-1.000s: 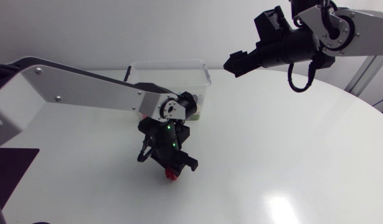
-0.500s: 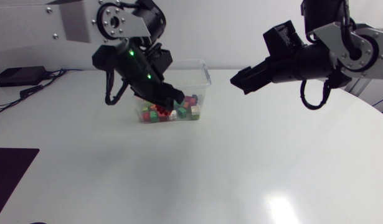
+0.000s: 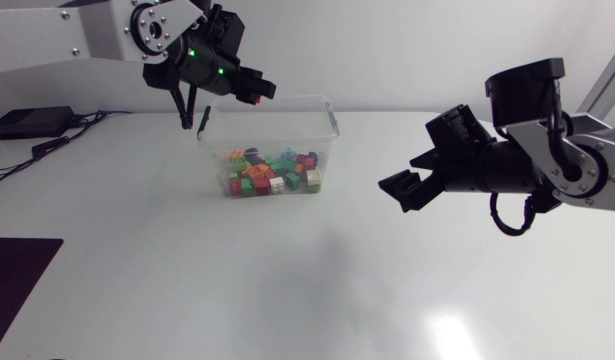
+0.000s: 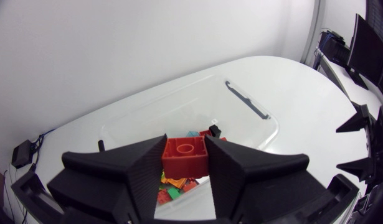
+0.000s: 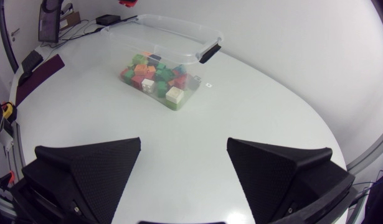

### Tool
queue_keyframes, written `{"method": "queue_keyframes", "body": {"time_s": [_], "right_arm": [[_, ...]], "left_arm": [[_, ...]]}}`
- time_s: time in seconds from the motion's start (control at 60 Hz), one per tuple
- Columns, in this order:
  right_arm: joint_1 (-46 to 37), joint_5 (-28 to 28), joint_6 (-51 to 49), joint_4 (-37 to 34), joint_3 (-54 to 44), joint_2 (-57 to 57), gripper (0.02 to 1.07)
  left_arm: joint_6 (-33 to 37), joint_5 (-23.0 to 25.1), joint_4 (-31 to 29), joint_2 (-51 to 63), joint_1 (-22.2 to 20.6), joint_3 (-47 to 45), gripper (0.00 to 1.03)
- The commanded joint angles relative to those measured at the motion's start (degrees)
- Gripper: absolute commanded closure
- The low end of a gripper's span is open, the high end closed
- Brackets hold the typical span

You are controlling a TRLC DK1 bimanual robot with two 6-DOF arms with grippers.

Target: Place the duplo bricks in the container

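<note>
Clear, lidless plastic container [image 3: 333, 126] upright on the worktop, black clips at its ends; inside, heaped loosely across the floor, small duplo bricks [image 3: 272, 172] in green, red, orange, yellow and white; aloft over the container, one red duplo brick [image 4: 186, 163], a round stud showing, clamped from both sides by the left tool [image 3: 253, 93].

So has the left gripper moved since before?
Yes: the left gripper, holding the red brick, went from in front of the container to above its front side.
</note>
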Motion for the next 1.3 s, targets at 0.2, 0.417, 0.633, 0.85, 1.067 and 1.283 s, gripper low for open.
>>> {"method": "queue_keyframes", "body": {"time_s": [0.2, 0.417, 0.633, 0.85, 1.067, 1.283], "right_arm": [[0.31, 0.27, -2.69, 1.03, -6.07, -4.02, 0.07], [-1.09, 1.50, -4.10, 0.50, -6.51, -8.50, 0.07], [-2.76, 5.45, -5.33, 1.11, -7.56, -13.60, 0.07], [-3.64, 10.82, -5.59, 4.28, -10.02, -20.19, 0.07], [-4.17, 14.95, -6.38, 6.04, -12.57, -26.52, 0.07], [-6.46, 15.21, -7.44, 5.33, -14.77, -31.53, 0.07]], "left_arm": [[4.35, -1.74, 7.36, 8.71, 1.21, 5.23, 0.38], [7.16, -2.88, 8.85, 9.23, 2.88, 6.64, 0.03], [10.50, -3.58, 12.98, 1.59, 4.29, 0.75, 0.04], [14.64, -3.93, 14.83, -6.06, 6.75, -6.20, 0.04], [18.33, -3.93, 20.72, -16.43, 8.60, -18.24, 0.04], [16.92, -3.93, 29.16, -26.71, 10.09, -31.42, 0.04]]}}
